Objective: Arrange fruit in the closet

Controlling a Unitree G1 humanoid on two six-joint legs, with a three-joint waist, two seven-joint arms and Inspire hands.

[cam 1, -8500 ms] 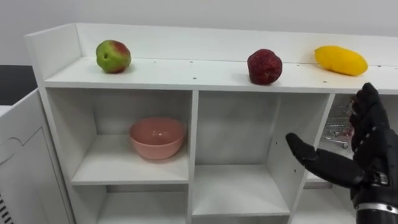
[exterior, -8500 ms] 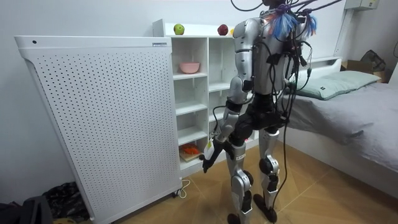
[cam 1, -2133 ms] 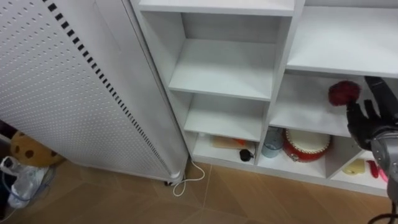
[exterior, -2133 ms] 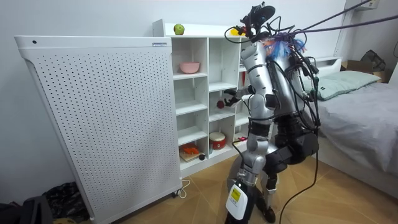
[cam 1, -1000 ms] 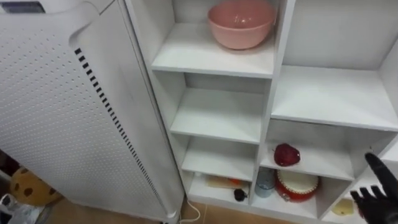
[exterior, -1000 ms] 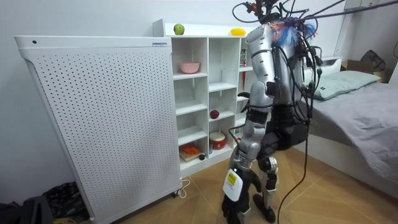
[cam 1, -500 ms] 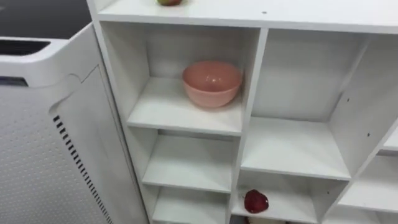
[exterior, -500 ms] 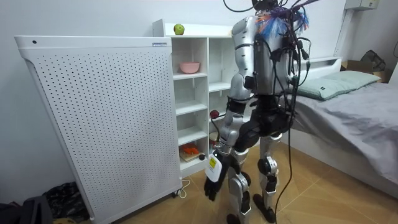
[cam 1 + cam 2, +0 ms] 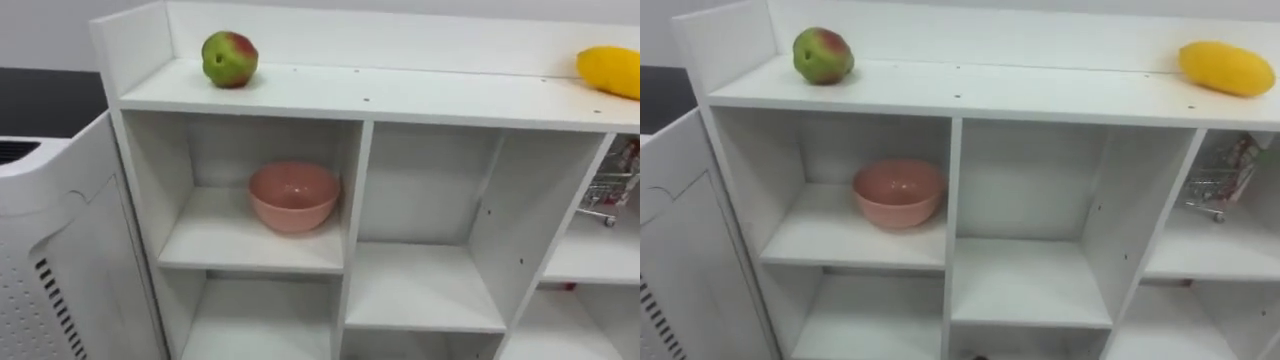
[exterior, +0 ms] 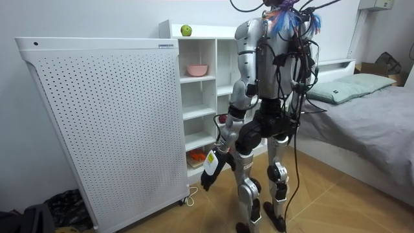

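A green-and-red apple (image 9: 229, 59) lies at the left end of the white closet's top board (image 9: 400, 95). At the right end lies a yellow mango (image 9: 610, 72). A dark red fruit (image 10: 222, 119) rests on a lower shelf of the middle column. I stand upright facing the closet. In the room view my left hand (image 10: 209, 173) hangs low beside my leg, away from every fruit.
A pink bowl (image 9: 294, 196) sits in the upper left compartment. A small wire cart (image 9: 600, 195) stands in the right compartment. A white perforated panel (image 10: 97, 123) flanks the closet at my left. A bed (image 10: 369, 103) lies at the room view's right.
The red fruit went from the top board to a lower middle shelf, and my right hand let go of it. I have straightened up; my view has risen to the closet's top.
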